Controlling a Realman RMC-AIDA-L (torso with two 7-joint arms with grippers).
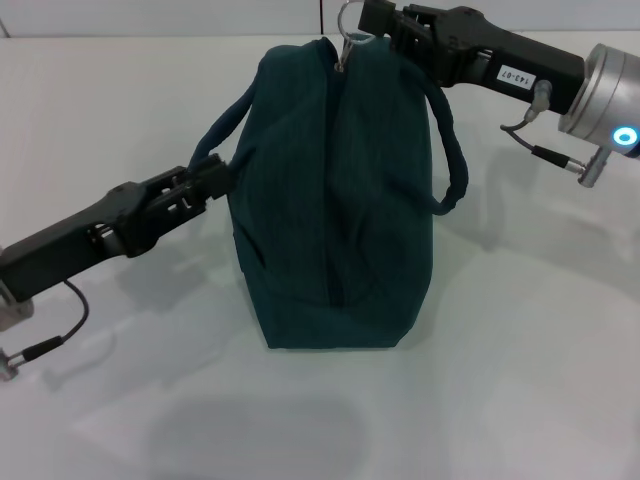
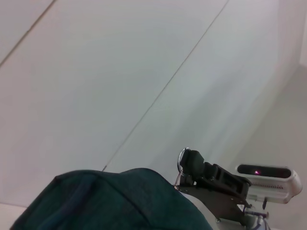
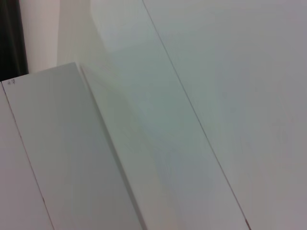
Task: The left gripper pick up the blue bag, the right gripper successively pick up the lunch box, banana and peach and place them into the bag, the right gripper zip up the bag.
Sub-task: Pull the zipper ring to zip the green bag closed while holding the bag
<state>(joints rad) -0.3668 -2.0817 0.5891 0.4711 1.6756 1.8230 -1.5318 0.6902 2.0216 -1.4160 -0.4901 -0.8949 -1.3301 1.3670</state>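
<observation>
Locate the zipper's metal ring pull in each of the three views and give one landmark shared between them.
Head view: the ring pull is at the top centre, at the blue bag's far end, by the right gripper.
Left wrist view: the ring sits lower right, just above the bag's top edge.
Right wrist view: not in it.
Shared landmark: the right gripper, visible in head and left wrist views.

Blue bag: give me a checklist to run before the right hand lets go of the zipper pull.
1. Blue bag standing upright on the table: ok.
2. Left hand at the bag's side by a handle: ok; firm grip: cannot tell.
3. Right hand at the metal ring pull at the bag's top: ok.
4. Zipper fully closed: cannot tell.
5. Lunch box, banana, peach off the table: ok; inside the bag: cannot tell.
</observation>
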